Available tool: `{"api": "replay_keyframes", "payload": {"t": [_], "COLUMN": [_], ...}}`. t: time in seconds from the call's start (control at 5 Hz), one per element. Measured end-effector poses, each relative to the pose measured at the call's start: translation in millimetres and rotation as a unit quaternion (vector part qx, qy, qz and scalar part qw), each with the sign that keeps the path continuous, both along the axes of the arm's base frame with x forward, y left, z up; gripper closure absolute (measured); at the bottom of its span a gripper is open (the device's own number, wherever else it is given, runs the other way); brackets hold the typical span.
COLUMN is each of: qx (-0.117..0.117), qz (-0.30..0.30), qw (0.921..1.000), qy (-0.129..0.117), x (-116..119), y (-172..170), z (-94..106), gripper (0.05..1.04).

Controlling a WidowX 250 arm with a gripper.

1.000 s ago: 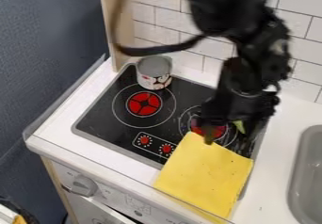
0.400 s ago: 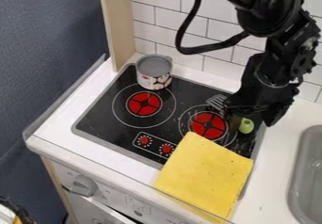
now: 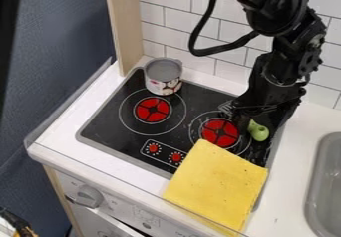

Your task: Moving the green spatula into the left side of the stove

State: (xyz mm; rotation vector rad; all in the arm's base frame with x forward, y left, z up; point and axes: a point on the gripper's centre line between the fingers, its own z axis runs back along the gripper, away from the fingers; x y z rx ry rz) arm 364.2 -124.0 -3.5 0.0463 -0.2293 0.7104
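Black gripper (image 3: 259,119) low over green spatula (image 3: 259,132) — hides its middle. Can't tell if gripper open or grabbing. Yellow cloth (image 3: 216,185) covers bit of stove (image 3: 110,126).

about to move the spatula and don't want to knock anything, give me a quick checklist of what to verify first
- Tool at the green spatula: ok
- Spatula held securely: cannot tell
- Spatula on the stove's left side: not ok, it is by the right burner
- Can upright: ok, at the left burner's back edge
- Yellow cloth apart from the spatula's handle end: ok, it lies nearer the stove's front
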Motion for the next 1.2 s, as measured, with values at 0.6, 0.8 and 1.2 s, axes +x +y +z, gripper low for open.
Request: {"api": "replay_keyframes", "payload": {"t": [0.6, 0.8, 1.2], "qx": [-0.026, -0.027, -0.037], "qz": [-0.005, -0.004, -0.029], "qw": [0.9996, 0.9996, 0.9989], "qy": [0.013, 0.013, 0.003], "x": [-5, -7, -14], "y": [-7, -7, 1], "z": [-15.3, -16.3, -8.1], "gripper": [0.646, 0.648, 0.648]}}
